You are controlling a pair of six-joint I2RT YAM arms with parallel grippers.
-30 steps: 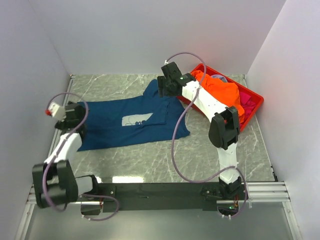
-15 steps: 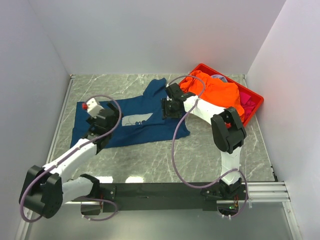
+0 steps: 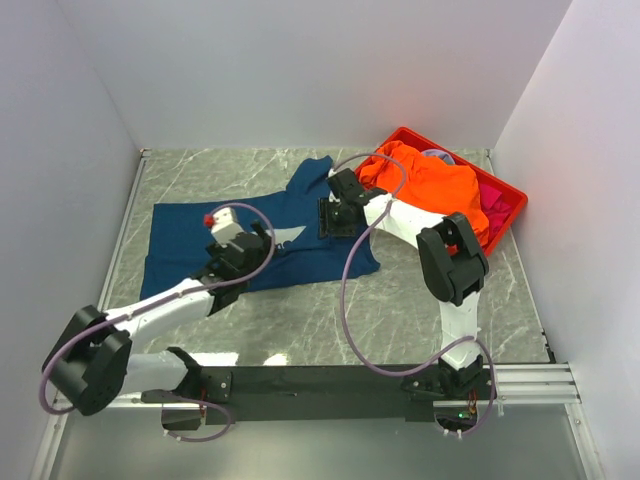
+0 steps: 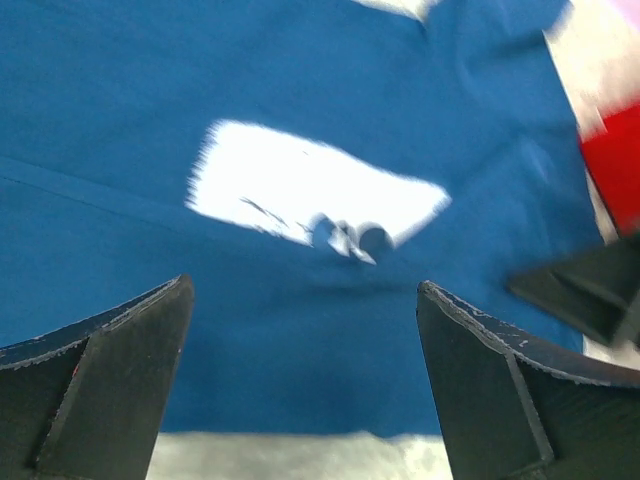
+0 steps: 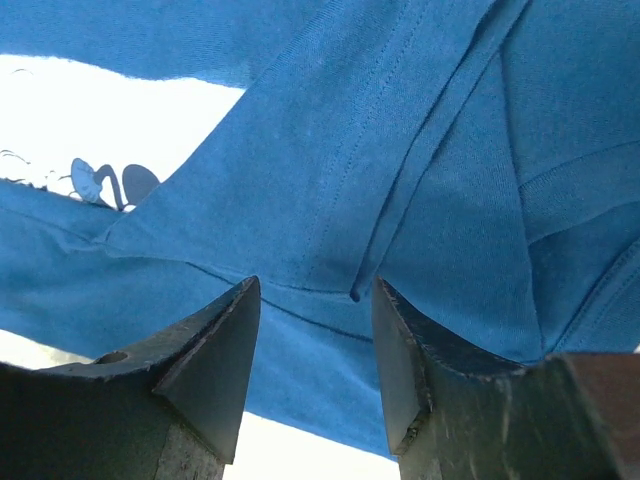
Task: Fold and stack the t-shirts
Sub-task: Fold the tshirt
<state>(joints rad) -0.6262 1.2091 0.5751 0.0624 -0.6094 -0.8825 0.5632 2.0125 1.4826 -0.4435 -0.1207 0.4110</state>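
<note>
Looking from the near edge, the left tool [image 4: 302, 300] hangs released, its jaws wide with nothing between them, above the middle of the navy t-shirt [image 3: 180, 240]. That shirt lies spread across the tabletop [image 3: 300, 310], print upward, with only one flap at its right side doubled over, so I judge the first fold barely begun. Further in, the right tool [image 5: 314, 290] sits over that doubled edge with its jaws part-way in; I cannot tell whether it pinches cloth. Beyond, in the red crate [image 3: 505, 190] at the far right, an orange t-shirt [image 3: 430, 185] is heaped over some pink cloth [image 3: 495, 205]. Nothing is stacked yet. By count — one navy shirt, one orange, pink ones I cannot number, one crate.
</note>
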